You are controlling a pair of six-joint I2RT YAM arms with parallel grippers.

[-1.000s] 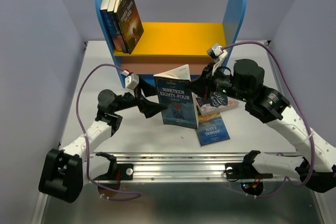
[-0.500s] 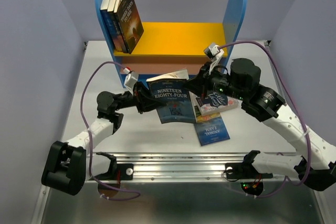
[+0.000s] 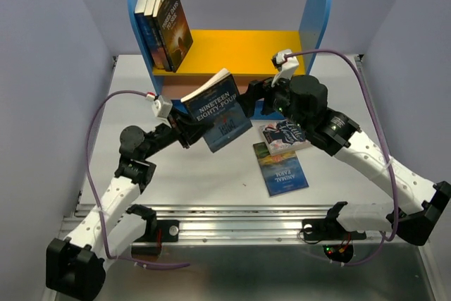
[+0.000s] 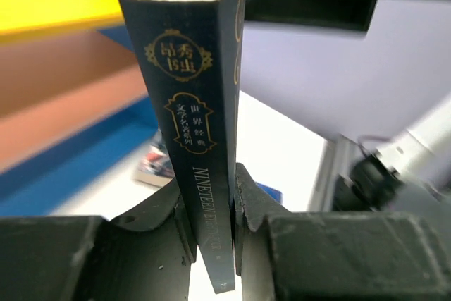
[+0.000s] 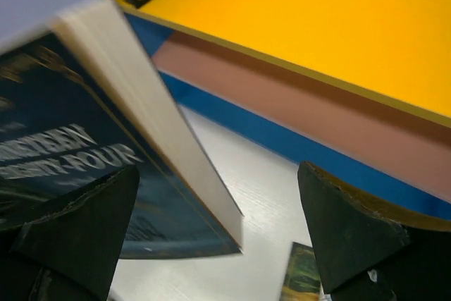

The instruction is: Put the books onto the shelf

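Tabletop [image 3: 184,177] lay under a raised book [image 3: 218,113], clamped by its spine corner in your left gripper [image 4: 211,206] just before the shelf [image 3: 239,51]. That narrow one-sided pinch could have let it swing or slip. Your right gripper [image 5: 218,174] stood wide apart beside its page edge, holding nothing.

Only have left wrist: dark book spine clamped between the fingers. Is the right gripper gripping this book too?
Observer: No. The right gripper has its jaws wide apart; the Nineteen Eighty-Four book sits by one finger, unpinched.
Operator: Anything on the shelf?
Observer: Several books stand at the left end of the yellow upper board.
Operator: Any on the table?
Observer: At least two lie flat there: a pinkish book and a blue book.
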